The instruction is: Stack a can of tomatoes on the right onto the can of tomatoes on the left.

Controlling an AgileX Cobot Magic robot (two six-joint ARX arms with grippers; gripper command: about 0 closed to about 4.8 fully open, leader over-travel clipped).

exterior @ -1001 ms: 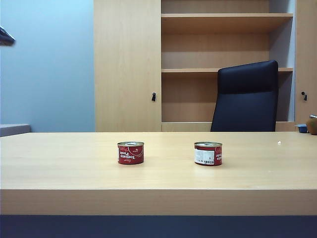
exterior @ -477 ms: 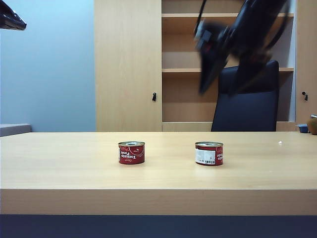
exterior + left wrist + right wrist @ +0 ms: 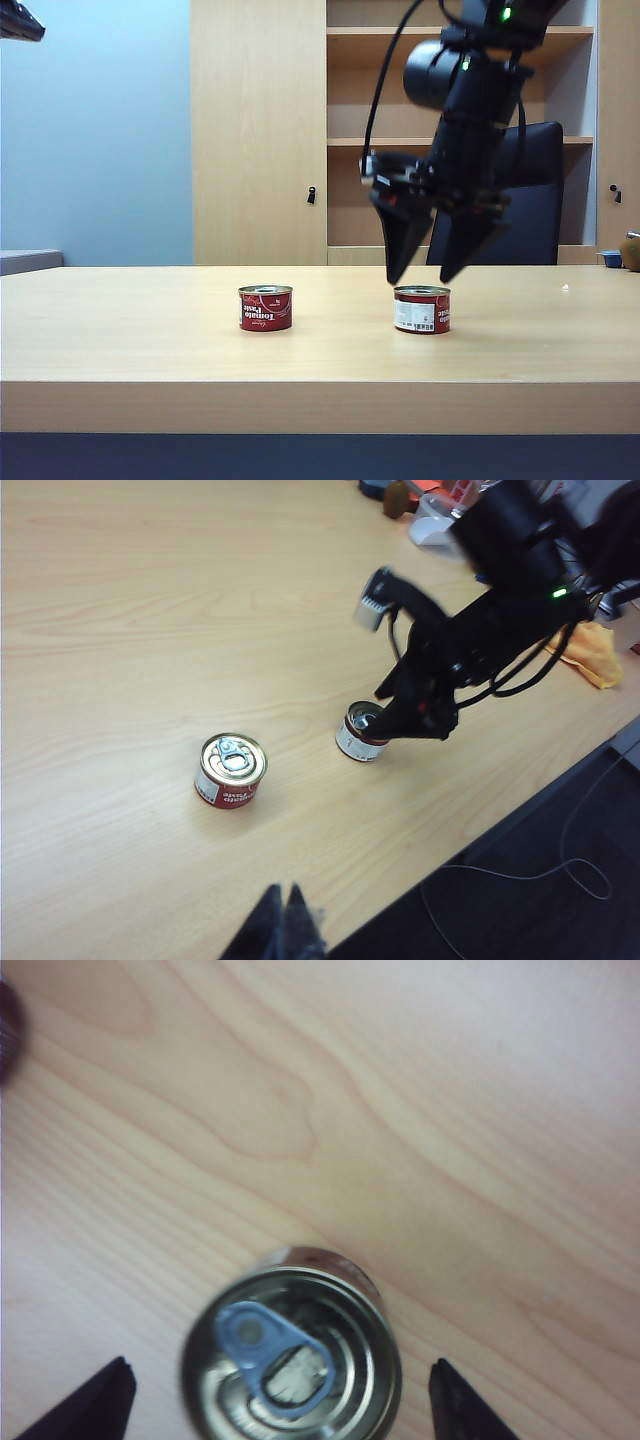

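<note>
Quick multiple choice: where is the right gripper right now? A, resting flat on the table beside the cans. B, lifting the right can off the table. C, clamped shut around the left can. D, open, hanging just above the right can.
D: the right gripper hangs open with its fingers spread just above the right can, which sits on the table apart from the left can.
</note>
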